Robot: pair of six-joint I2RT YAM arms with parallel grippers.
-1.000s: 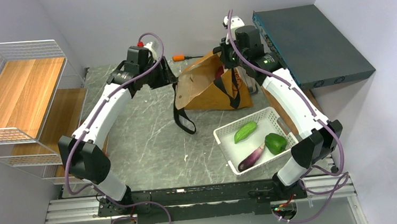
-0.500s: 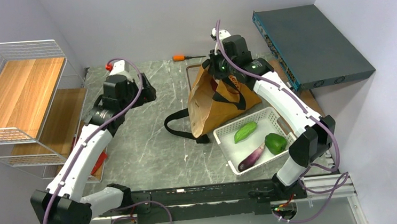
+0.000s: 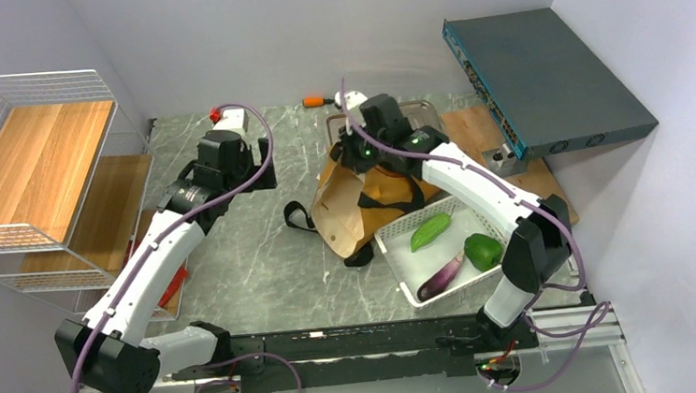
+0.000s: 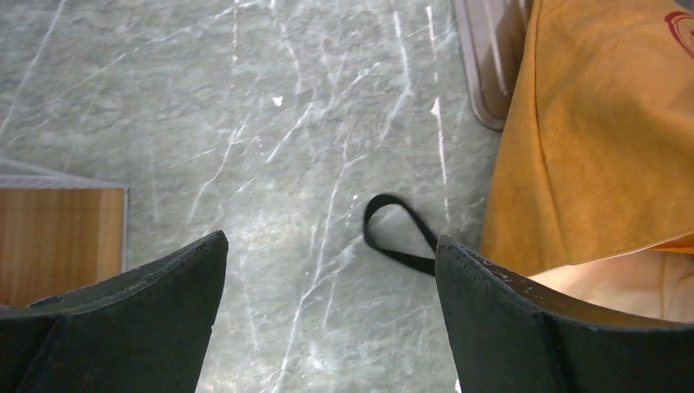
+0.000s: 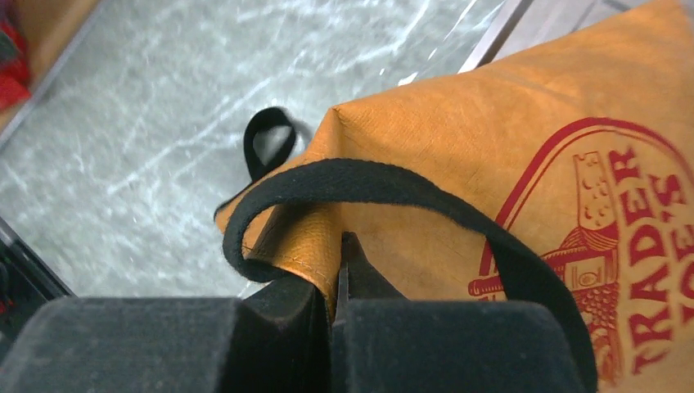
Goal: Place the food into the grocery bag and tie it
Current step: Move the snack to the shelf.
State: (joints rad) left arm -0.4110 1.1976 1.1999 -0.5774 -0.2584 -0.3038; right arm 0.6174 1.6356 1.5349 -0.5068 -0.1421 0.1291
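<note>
— Top external, and the grey marble worktop fills the picture. A wire rack with wooden shelves sits off its left edge, and there's a flat dark blue-grey box at the far right corner.

— And the big one in the middle?

— That's the grocery bag, mustard-ochre, slumped at centre with pale lining showing at its mouth. Its near side overlaps the far-left corner of the white basket.

— Who's got hold of it?

— The right tool, over the bag's far end. The right wrist view settles it: jaws pressed together, a fold of ochre fabric pinched between them. A black strap arcs across just ahead, with a red printed logo off to the right.

— And the left side?

— The left tool hangs over bare worktop, left of the bag and apart from it. From its wrist view the fingers stand spread wide, gripping nothing. Below them there's only marble and a strap loop lying flat beside the bag.

— Where are the groceries?

— In the basket. The long green vegetable is on the far side, the green pepper to the right, the purple aubergine along the near edge. What's inside the bag, I can't tell.

— Anything smaller?

— A small orange object at the worktop's far edge, behind the bag.
</note>
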